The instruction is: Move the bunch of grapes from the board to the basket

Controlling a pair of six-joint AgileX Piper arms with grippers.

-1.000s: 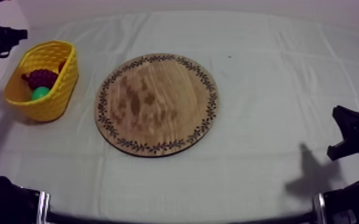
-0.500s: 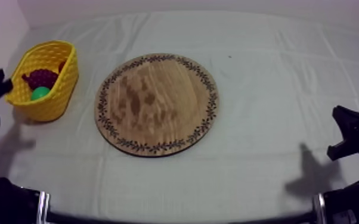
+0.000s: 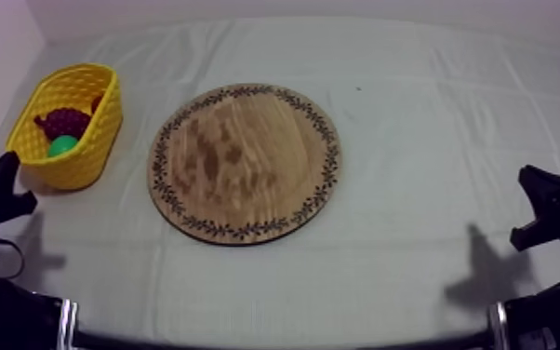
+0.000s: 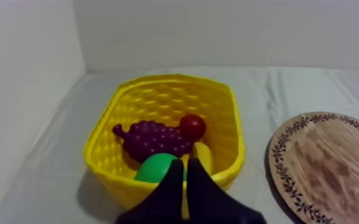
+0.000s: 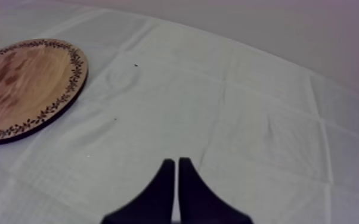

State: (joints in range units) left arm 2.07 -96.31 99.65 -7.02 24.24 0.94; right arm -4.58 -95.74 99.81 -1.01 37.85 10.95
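Purple bunch of grapes (image 4: 152,138) lying inside the yellow basket (image 4: 158,83), just ahead of the left gripper (image 4: 185,164), fingers clenched together on nothing, right gripper (image 5: 176,162) likewise clenched, wooden board (image 5: 21,83) well to the left of it

The basket (image 4: 105,142) is yellow, the grapes (image 4: 152,138) purple, the board (image 3: 246,163) brown with a dark-patterned rim.

bunch of grapes (image 4: 152,138): dark purple, lying inside yellow basket (image 3: 98,140) | wooden board (image 3: 245,163): round, flat, just beside basket
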